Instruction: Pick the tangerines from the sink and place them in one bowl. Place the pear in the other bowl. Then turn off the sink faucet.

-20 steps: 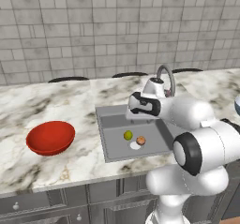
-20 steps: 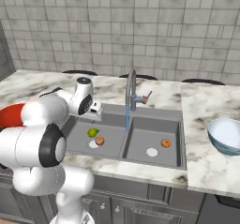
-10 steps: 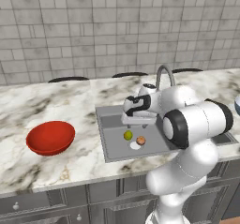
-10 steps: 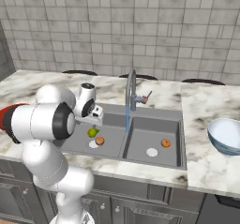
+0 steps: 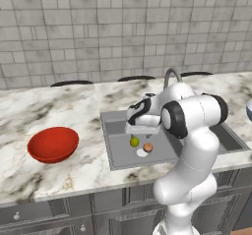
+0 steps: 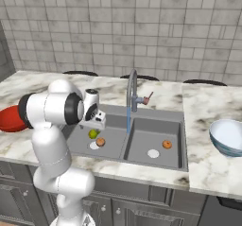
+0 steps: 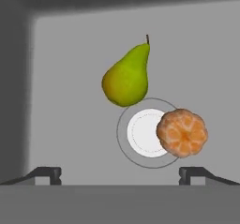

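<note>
- Grey tiled kitchen wall behind a marble table with a recessed double sink.
- Hand poised over the left basin, fingers spread wide, gripping nothing.
- Pear and one tangerine lying below it, tangerine overlapping the white drain.
- Second tangerine in the right basin.
- Faucet running blue.
- Red bowl left, pale bowl right.

Grey tiled wall, marble counter with grey veins, dark grey cabinets with small knobs below, even light
</note>
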